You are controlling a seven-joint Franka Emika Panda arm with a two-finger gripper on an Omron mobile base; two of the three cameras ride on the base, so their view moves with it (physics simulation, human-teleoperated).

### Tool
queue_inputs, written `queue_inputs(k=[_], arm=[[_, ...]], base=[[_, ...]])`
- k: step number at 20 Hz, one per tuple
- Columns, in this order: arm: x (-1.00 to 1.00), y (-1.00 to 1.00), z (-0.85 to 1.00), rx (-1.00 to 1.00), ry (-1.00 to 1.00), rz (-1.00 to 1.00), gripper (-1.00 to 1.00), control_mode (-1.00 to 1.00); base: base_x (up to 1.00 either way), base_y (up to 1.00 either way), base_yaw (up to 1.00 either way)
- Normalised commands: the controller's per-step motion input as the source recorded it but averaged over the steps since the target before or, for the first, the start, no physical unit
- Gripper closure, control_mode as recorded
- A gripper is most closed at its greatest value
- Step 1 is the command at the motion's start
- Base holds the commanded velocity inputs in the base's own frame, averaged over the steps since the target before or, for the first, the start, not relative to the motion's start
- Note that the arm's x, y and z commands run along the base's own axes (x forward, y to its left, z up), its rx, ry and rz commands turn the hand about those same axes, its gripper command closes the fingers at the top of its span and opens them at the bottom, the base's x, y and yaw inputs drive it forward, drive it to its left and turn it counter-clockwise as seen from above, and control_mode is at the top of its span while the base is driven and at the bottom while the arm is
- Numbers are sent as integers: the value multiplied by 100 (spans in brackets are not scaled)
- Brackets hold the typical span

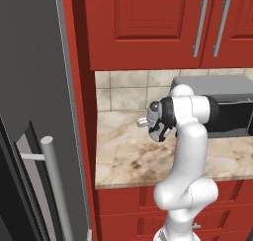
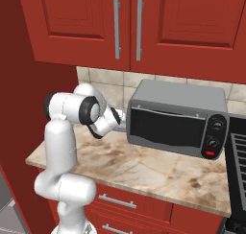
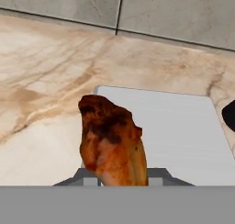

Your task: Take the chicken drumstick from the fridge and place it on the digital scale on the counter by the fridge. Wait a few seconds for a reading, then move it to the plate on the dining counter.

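Chicken drumstick [image 3: 112, 142] between the gripper's fingers, over the left edge of the digital scale [image 3: 179, 131]. You cannot tell the tool's grip; verify closure, then lift straight.

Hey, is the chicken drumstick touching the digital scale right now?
Cannot tell. In the hand view the chicken drumstick overlaps the left side of the digital scale, but its lower end is cut off, so no contact or gap shows.
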Motion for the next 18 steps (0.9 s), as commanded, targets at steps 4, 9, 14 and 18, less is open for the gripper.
queue_inputs(k=[4,9,14,18], arm=[[-9,0,-2,8,-8,0,100,-100],[-78,0,71,10,-33,0,100,-100],[-100,0,100,3,-38,0,100,-100],[-100,9,100,0,-21,0,100,-100]], base=[[0,0,0],[0,0,0],[0,0,0],[0,0,0]])
